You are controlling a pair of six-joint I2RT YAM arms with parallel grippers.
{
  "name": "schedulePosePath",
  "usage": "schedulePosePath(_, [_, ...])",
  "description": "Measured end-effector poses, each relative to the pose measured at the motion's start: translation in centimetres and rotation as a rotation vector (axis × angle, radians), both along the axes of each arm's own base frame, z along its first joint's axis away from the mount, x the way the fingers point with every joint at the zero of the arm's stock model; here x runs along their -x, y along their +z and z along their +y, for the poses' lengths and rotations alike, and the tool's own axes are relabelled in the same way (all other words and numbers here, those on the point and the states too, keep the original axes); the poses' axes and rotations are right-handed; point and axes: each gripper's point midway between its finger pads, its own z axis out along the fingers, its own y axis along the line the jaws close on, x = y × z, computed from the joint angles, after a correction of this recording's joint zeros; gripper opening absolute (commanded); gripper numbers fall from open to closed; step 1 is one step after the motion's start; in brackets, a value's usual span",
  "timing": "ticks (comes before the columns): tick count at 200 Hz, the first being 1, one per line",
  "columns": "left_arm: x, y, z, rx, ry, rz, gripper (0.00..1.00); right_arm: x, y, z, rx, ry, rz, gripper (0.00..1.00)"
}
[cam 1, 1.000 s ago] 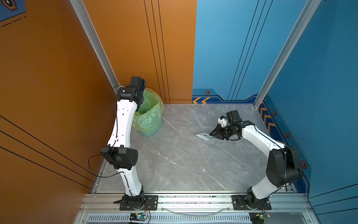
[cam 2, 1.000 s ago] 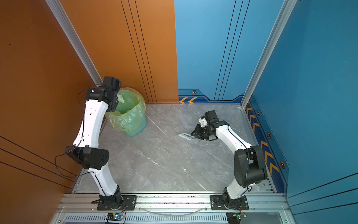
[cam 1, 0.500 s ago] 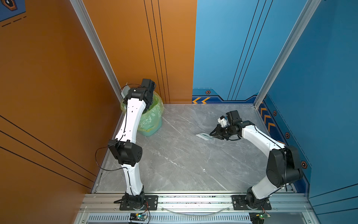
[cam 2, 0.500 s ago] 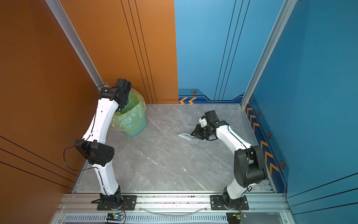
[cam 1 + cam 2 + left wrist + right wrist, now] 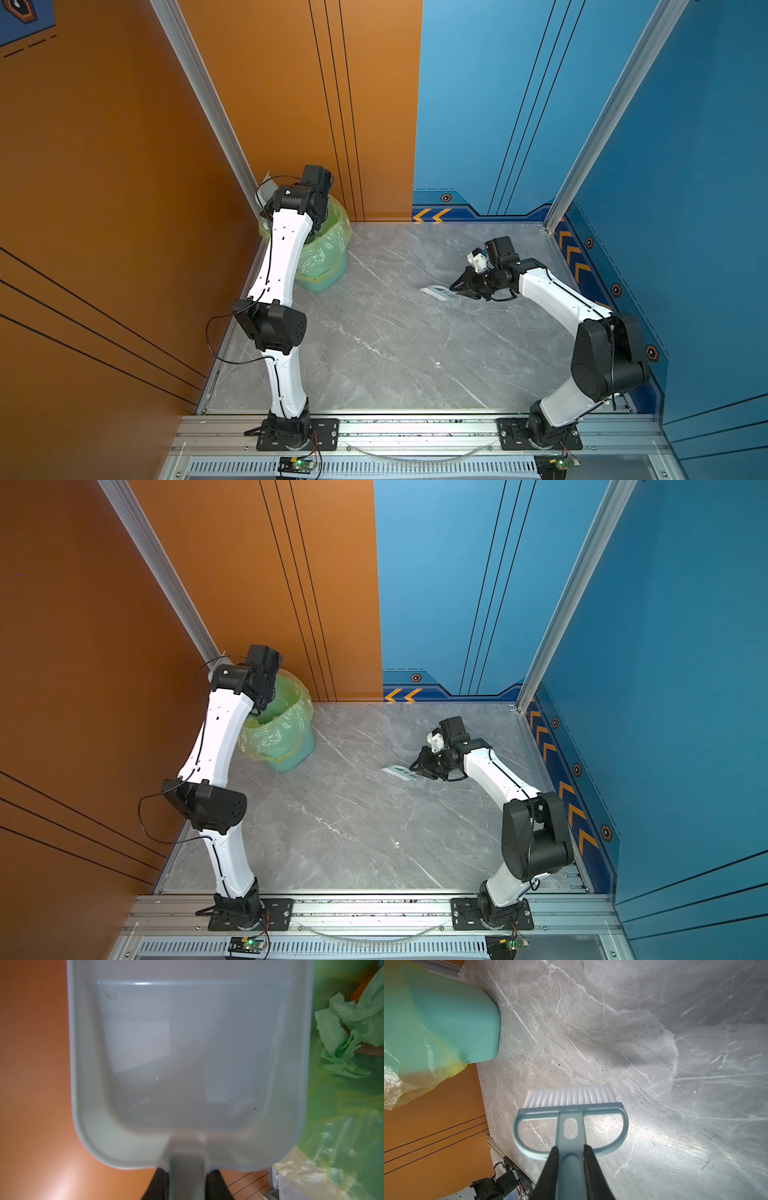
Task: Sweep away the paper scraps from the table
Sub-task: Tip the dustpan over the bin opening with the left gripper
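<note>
Overhead, in both top views, the grey marble table (image 5: 395, 332) (image 5: 353, 812) shows no coloured paper, only a white speck (image 5: 437, 364) too small to identify. The left arm reaches into the far-left corner, its wrist above the teal bin (image 5: 332, 270) (image 5: 291, 758) lined with a yellow-green bin bag (image 5: 328, 237) (image 5: 286, 721); its fingers are hidden here. The right gripper (image 5: 469, 286) (image 5: 428, 764) sits low at right-centre, and the brush (image 5: 438, 292) (image 5: 401, 773) reaches out over the marble ahead of it.

From the left wrist, the left gripper (image 5: 185, 1178) is clamped tight on the handle of the pale grey dustpan (image 5: 187, 1053), whose tray holds nothing but a few dark crumbs. Beside it, inside the bag (image 5: 332, 1126), lie the paper scraps (image 5: 336, 1028), crumpled and pale green.

From the right wrist, the right gripper (image 5: 571, 1159) is closed hard on the brush handle, with the bristles (image 5: 569, 1095) at the marble (image 5: 675, 1022) amid fine dark specks. The bin wall (image 5: 446, 1022) stands well apart.

Such scraps are likely featherlight, soft and springy. They would skid or flutter ahead of a fast stroke, so they are better herded by the bristles into the pan than pinched. The job looks close to done. The bin and the raised left arm crowd that corner, but nothing blocks the brush.
</note>
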Motion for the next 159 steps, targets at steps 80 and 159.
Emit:
schedulePosePath(80, [1.5,2.4,-5.1,0.262,-0.170,-0.159,0.00,-0.1,0.7,-0.8,0.003,-0.015,-0.022,0.00])
schedulePosePath(159, [2.3,1.6,-13.8,0.505,-0.373,-0.172,0.00,1.0,2.0,-3.2,0.049,-0.022,-0.044,0.00])
